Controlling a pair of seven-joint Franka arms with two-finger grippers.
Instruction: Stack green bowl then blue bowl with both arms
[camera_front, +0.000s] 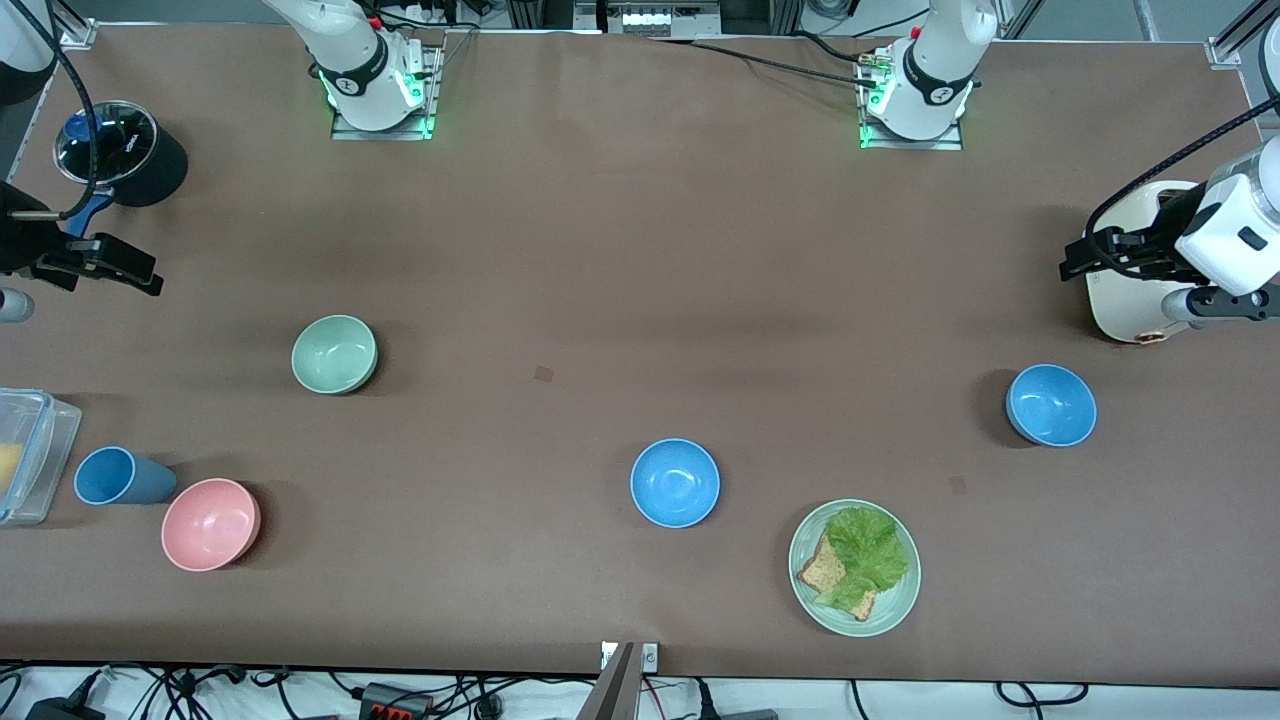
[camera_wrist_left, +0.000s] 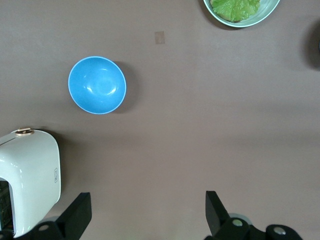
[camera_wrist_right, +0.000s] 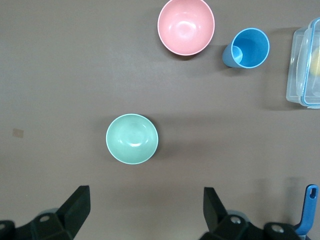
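Observation:
The green bowl (camera_front: 334, 354) stands upright and empty on the brown table, toward the right arm's end; it also shows in the right wrist view (camera_wrist_right: 132, 138). One blue bowl (camera_front: 675, 482) sits near the table's middle. The second blue bowl (camera_front: 1051, 404) sits toward the left arm's end and shows in the left wrist view (camera_wrist_left: 97, 85). My right gripper (camera_front: 128, 272) is open and empty, up over the table's edge at the right arm's end (camera_wrist_right: 146, 207). My left gripper (camera_front: 1078, 258) is open and empty, up beside a white appliance (camera_wrist_left: 148, 210).
A pink bowl (camera_front: 210, 523), a blue cup (camera_front: 118, 476) and a clear container (camera_front: 35, 450) stand at the right arm's end. A black lidded pot (camera_front: 125, 150) sits near the right gripper. A pale-green plate (camera_front: 880, 622) holds toast and lettuce. The white appliance (camera_front: 1125, 300) stands at the left arm's end.

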